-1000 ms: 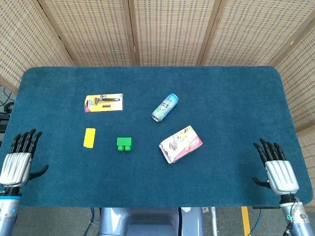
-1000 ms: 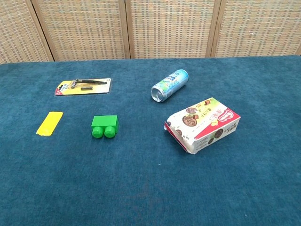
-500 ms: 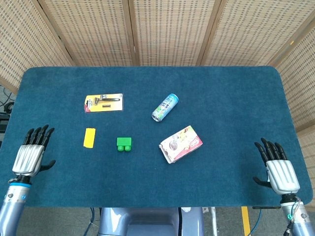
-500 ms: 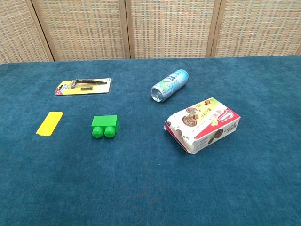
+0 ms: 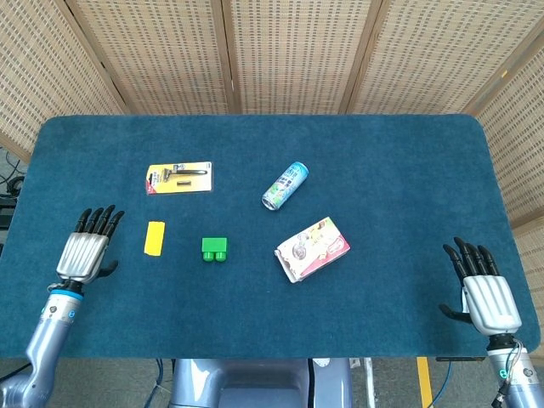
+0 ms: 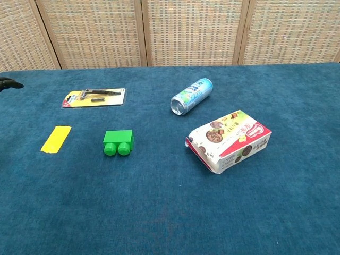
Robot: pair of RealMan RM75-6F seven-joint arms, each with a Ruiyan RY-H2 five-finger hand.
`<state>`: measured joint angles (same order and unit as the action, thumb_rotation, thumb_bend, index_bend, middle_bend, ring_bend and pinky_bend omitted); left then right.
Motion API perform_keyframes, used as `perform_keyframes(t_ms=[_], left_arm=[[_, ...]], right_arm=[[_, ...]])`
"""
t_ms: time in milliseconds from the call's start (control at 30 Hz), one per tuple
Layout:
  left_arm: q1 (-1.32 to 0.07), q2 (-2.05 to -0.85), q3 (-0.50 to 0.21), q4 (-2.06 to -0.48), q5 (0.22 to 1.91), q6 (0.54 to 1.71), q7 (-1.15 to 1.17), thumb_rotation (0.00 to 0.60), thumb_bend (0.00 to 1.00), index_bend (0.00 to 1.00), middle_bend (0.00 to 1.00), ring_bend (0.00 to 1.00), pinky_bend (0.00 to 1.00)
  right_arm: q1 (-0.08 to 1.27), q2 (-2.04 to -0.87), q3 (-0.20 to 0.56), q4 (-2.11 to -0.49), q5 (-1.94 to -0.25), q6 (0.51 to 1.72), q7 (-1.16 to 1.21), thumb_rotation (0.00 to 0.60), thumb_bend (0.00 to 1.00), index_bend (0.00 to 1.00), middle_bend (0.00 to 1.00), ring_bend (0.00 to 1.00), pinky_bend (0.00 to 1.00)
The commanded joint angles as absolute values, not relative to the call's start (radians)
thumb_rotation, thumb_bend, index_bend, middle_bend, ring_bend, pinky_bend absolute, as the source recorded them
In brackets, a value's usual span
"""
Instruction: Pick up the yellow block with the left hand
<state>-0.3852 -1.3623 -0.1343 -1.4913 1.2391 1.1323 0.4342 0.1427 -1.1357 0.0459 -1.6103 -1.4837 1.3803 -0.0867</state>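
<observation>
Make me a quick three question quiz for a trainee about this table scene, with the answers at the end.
1. True or false: the left robot hand is touching the yellow block.
2. Which thing lies nearest the yellow block? A) drink can B) green block C) snack box
3. Fill in: the razor pack lies on the ______ side of the yellow block.

Key
1. False. The hand is beside the block, fingers spread, with bare cloth between them.
2. B.
3. Far, towards the screen wall.
</observation>
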Motion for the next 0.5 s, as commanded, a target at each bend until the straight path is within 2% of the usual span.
perform_keyframes(t_ms=[33, 500], left_arm=[[-0.415, -1.398, -0.137, -1.447, 1.211, 1.096, 0.454, 0.600, 0.26, 0.00, 0.00, 0.00, 0.00], [-0.505, -1.501, -0.145, -1.345, 1.121, 1.027, 0.572, 0.600, 0.26, 0.00, 0.00, 0.00, 0.00]], right_arm=[[0.143, -1.135, 0.048, -1.608, -1.480, 1.379, -0.080, 0.600, 0.04, 0.00, 0.00, 0.00, 0.00], [0.145, -1.133, 0.052, -1.603, -1.473, 1.376, -0.060, 0.600, 0.04, 0.00, 0.00, 0.00, 0.00]])
